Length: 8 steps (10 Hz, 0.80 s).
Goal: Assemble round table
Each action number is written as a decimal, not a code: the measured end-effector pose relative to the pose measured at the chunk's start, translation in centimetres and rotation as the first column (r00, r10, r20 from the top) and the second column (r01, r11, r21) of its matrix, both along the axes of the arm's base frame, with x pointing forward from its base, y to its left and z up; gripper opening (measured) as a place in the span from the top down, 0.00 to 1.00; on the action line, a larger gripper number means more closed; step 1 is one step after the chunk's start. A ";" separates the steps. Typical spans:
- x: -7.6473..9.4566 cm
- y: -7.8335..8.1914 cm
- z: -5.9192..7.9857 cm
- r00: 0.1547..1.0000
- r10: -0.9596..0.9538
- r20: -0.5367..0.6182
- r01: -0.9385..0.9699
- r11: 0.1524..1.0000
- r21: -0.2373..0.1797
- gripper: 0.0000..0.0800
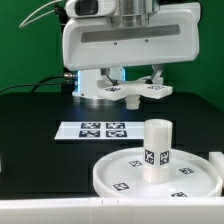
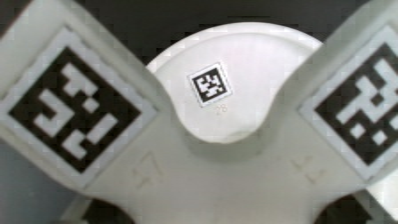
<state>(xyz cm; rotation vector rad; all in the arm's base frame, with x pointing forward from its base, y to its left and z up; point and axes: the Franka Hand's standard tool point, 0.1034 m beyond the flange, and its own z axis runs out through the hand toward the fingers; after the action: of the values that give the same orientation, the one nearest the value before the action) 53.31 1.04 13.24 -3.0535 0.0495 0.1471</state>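
Marker board (image 1: 102,130) flat on black table (image 1: 30,125), green backdrop (image 1: 20,40) behind.

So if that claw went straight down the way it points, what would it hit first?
Not the cross-shaped base piece: it is held in the gripper's jaws and fills the wrist view. What the claw would hit first, I cannot tell from these pictures.

One disc (image 1: 113,167), one leg (image 1: 156,146), one cross base (image 1: 130,92), one marker board (image 1: 100,130).
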 end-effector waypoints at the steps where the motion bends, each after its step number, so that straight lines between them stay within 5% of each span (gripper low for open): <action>1: 0.0 0.0 0.0 1.000 -0.001 -0.001 0.001 1.000 0.000 0.43; 8: 3.3 2.8 -0.3 1.000 0.014 0.017 -0.014 1.000 -0.002 0.43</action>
<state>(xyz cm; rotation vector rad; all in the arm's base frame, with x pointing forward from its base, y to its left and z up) 56.61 3.80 12.97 -3.0568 0.0269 0.1213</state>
